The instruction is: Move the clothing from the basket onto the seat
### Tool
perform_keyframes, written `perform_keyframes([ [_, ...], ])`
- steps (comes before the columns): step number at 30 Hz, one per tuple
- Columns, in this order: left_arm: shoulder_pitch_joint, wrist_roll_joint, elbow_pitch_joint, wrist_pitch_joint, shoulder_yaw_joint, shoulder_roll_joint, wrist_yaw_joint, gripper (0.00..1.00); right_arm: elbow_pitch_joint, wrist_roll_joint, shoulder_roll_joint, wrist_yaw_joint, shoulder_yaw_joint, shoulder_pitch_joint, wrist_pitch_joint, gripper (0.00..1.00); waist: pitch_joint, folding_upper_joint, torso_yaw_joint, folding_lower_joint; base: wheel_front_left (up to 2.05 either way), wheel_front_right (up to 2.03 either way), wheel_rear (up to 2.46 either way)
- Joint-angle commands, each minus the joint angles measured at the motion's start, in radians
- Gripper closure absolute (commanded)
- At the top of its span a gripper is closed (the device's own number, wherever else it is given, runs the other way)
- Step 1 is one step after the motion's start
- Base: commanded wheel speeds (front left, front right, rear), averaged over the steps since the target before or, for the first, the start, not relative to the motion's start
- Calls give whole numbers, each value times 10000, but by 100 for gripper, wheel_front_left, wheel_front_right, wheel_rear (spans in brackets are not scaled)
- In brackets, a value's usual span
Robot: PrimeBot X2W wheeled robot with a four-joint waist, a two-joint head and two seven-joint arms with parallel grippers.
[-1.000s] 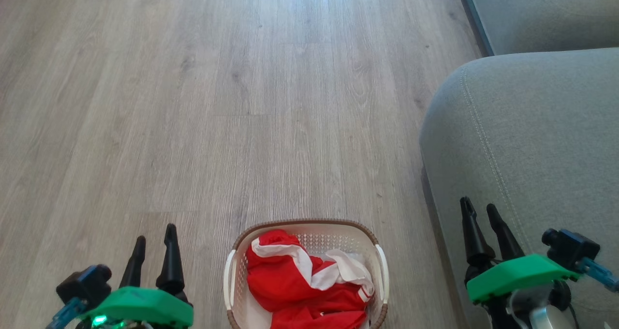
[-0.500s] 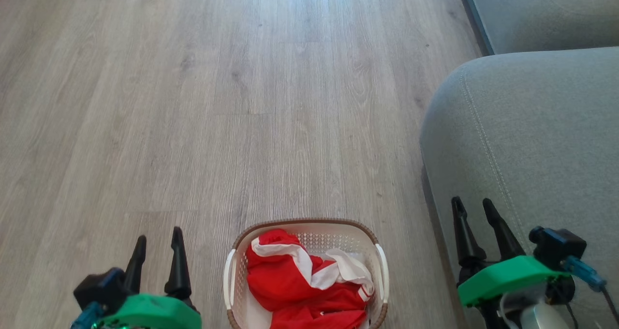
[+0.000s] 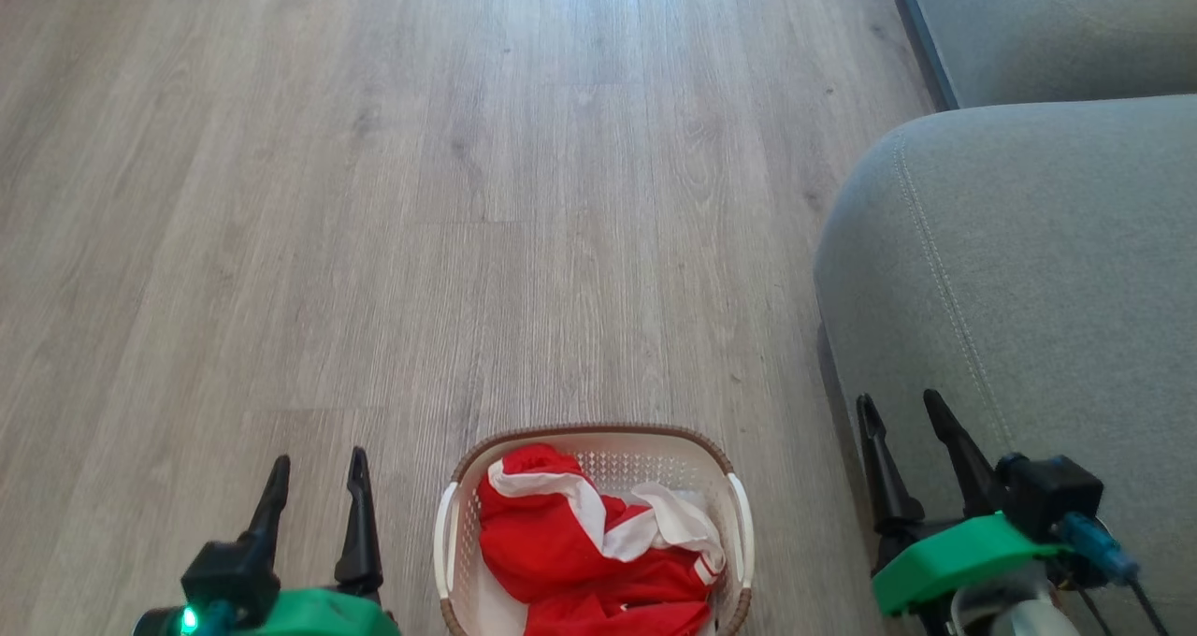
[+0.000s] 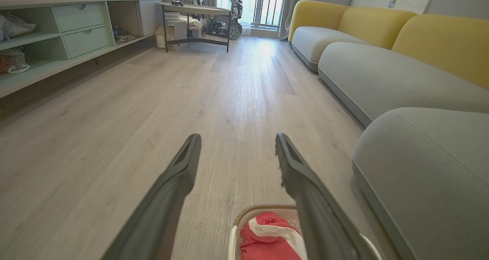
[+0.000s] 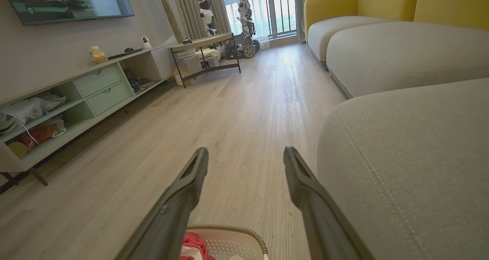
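Observation:
The cream basket (image 3: 598,440) with a brown rim stands on the floor at the bottom middle of the head view, and its rim also shows in the left wrist view (image 4: 263,207) and the right wrist view (image 5: 229,229). Red clothing (image 3: 580,552) with white stripes lies crumpled inside it. The grey-green seat (image 3: 1029,271) rises to the right of the basket. My left gripper (image 3: 318,463) is open to the basket's left with nothing between its fingers. My right gripper (image 3: 900,410) is open at the seat's front edge, also with nothing in it.
Pale wood floor (image 3: 468,196) stretches ahead. A long grey sofa with yellow backs (image 4: 382,34) runs along the right. A low green shelf unit (image 4: 57,30) lines the left wall, and a small dark-legged table (image 4: 195,9) stands far ahead.
Both grippers have drawn down toward the bottom of the head view and turned a little inward toward the basket. Basket and clothing lie as before.

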Motion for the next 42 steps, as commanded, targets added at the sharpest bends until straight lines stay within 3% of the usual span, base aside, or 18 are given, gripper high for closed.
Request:
perform_keyframes([
  [1, -222, 435, -409, -193, 230, 144, 119, 0, -440, -430, -128, -2, 262, -240, -230, 0, -16, 0, 3, 0, 0, 0, 0],
  [14, 2, 1748, -401, -540, 206, 129, 227, 0, -589, -1838, -141, -2, 473, -126, -575, 0, -103, 0, -4, 0, 0, 0, 0],
  [42, -46, 1754, -222, -540, 460, -16, -64, 0, -575, -1811, -141, -2, 420, -153, -575, 0, -4, 0, -22, 0, 0, 0, 0],
])
